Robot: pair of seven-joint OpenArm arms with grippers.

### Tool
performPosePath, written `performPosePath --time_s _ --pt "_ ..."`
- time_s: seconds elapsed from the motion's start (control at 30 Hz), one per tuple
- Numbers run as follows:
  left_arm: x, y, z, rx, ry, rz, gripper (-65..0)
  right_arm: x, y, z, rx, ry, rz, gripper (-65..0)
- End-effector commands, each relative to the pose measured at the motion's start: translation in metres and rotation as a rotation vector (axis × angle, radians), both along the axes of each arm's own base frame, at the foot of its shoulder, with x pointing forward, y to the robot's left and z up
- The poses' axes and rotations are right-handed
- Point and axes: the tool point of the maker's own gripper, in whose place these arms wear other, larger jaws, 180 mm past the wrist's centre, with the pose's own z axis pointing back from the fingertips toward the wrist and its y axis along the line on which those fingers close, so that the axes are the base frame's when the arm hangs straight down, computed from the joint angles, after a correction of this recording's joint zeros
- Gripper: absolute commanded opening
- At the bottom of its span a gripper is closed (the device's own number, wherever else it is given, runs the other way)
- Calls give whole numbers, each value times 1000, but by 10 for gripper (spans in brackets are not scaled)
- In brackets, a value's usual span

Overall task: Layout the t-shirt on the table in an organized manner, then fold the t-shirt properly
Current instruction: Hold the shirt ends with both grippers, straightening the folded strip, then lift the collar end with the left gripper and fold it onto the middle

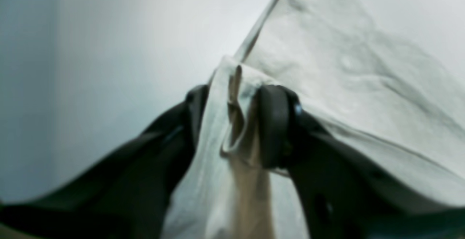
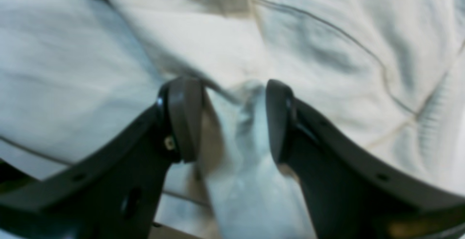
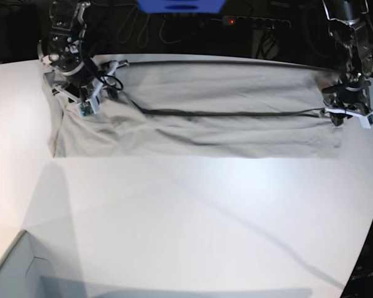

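The light grey-beige cotton t-shirt (image 3: 198, 118) lies stretched wide along the far side of the smooth white tabletop (image 3: 186, 217), an arm at each end, presumably to pull it flat for folding. The left gripper (image 1: 232, 122) pinches a bunched hem fold between narrowed jaws; the right gripper (image 2: 232, 119) stands wider around a cloth ridge, though whether it truly grips is unclear. The near hem runs roughly straight, with broad bare table in front for folding toward; a grey box corner (image 3: 15, 267) sits well clear.
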Motion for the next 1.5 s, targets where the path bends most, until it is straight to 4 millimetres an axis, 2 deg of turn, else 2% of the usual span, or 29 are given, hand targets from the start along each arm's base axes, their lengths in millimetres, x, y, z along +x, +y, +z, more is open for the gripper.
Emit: performPosePath --time_s 0.0,0.1,0.13,0.33,0.43,0.6,0.87,0.97,1.07,1.1,1.3,1.47 --pt "-14 -10 -17 -46 76 -33 -483 7 -3 8 -1 -38 -1 -359" --pt "-9 -19 -18 -78 57 -78 -630 8 -4 8 -3 -40 -2 -359" --pt "-7 -19 -18 -77 58 -74 -650 9 -4 9 -3 -41 -2 -359" --pt "3 -19 -7 -68 23 -86 -650 9 -3 9 -1 -42 1 -359" --pt "14 -21 13 -40 -29 -108 -650 13 -1 -1 20 -22 -6 -359" --pt "31 -24 45 4 -111 -144 -650 6 -9 -22 22 40 0 -360" --pt "58 -35 96 58 -242 -196 -650 6 -8 -24 26 45 3 -360" --pt "68 -63 121 44 -330 -216 -650 6 -8 -24 25 43 4 -360" --pt "66 -87 129 20 -366 -227 -650 7 -8 -23 24 41 4 -360" --pt "67 -103 129 12 -370 -251 -650 8 -8 -22 24 39 4 -360" --pt "59 -221 101 -8 -292 -479 -650 9 -8 -22 24 36 4 -360" --pt "55 -290 95 -56 -279 -585 -650 16 -8 -19 24 24 5 -360"
